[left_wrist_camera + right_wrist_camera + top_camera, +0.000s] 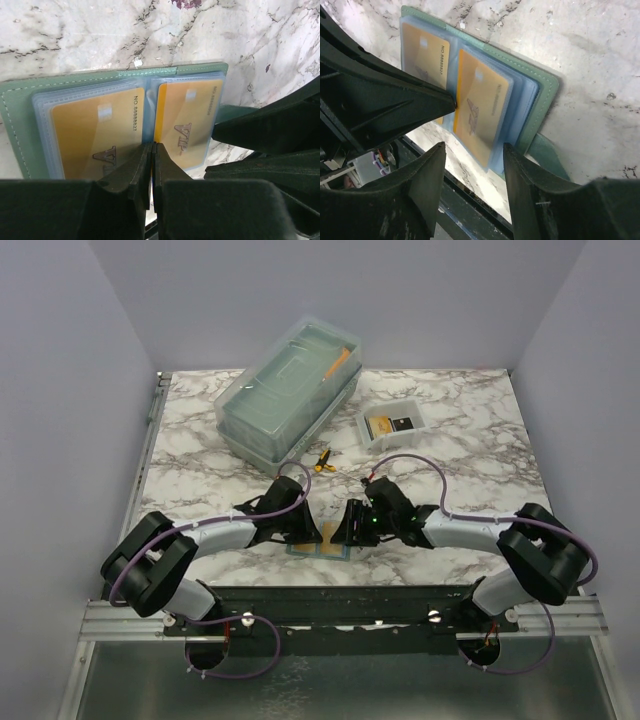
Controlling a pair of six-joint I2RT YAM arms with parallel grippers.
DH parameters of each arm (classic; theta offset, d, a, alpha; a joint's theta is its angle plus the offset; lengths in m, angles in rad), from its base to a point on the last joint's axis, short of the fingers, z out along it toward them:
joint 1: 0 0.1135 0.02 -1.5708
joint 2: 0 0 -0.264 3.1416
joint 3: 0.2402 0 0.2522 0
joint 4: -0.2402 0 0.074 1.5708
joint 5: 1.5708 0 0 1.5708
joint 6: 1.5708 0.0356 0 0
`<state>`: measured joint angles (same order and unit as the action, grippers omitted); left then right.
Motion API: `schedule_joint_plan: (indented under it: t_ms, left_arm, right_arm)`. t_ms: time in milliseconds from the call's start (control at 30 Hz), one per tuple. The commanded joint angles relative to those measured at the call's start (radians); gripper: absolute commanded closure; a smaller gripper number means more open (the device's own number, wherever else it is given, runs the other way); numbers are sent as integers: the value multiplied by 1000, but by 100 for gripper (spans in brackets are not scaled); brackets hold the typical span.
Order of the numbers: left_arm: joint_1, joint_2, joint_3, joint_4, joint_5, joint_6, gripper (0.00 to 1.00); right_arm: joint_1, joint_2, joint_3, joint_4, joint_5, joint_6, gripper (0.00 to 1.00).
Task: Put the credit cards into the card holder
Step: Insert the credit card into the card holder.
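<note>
The grey-green card holder [322, 549] [15, 110] [546, 92] lies open near the table's front edge. Two gold credit cards sit in its clear pockets, one on the left [90, 130] [422, 50] and one on the right [187, 120] [480, 105]. My left gripper [152, 145] [312, 536] is shut, its tips on the fold between the two cards. My right gripper [472, 147] [345, 532] is open just above the near end of the right pocket, holding nothing. More credit cards, a gold one [377, 426] and a black one [403, 423], lie in the tray.
The small white tray [393, 412] stands at the back right. A large translucent lidded box [290, 390] fills the back middle, with a yellow-handled tool [322, 462] in front of it. The two grippers almost touch over the holder, close to the table's front rail.
</note>
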<state>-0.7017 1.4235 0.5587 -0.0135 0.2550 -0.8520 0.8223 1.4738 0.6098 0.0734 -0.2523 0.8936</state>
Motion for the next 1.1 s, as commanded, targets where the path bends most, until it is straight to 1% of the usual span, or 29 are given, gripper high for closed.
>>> schedule_joint_plan:
  t_ms: [0,200,433,567,700,767,900,1000,1067]
  left_arm:
    - [-2,34,-25,8,-37,13,90]
    - [-2,43,-34,7,-41,13,92]
    - [-2,48,-39,8,-38,15,93]
    - [-2,51,-36,7,-29,10,94]
    - [-2,45,-36,9,-28,12,94]
    - [-2,39,-33,5,-26,11,94]
    - [-2,19,-31,-3,-17,6,94]
    - [-2,-9,-26,-20,-22,6,94]
    - [-2,-54,-18,-47,-23,-1,92]
  right_arm:
    - [-12,36,-6,35,-40,8,46]
    - [-14,43,0,42,-57,6,46]
    - [-13,25,47,-42,-47,-26,46]
    - [-14,21,57,-58,-53,-31,46]
    - [-14,40,43,6,-88,-29,47]
    - [-14,64,46,35,-111,-25,49]
    - [-14,82,35,129,-169,-5,51]
    - [-14,86,36,143,-168,-5,51]
    - [-14,83,47,136,-167,-9,51]
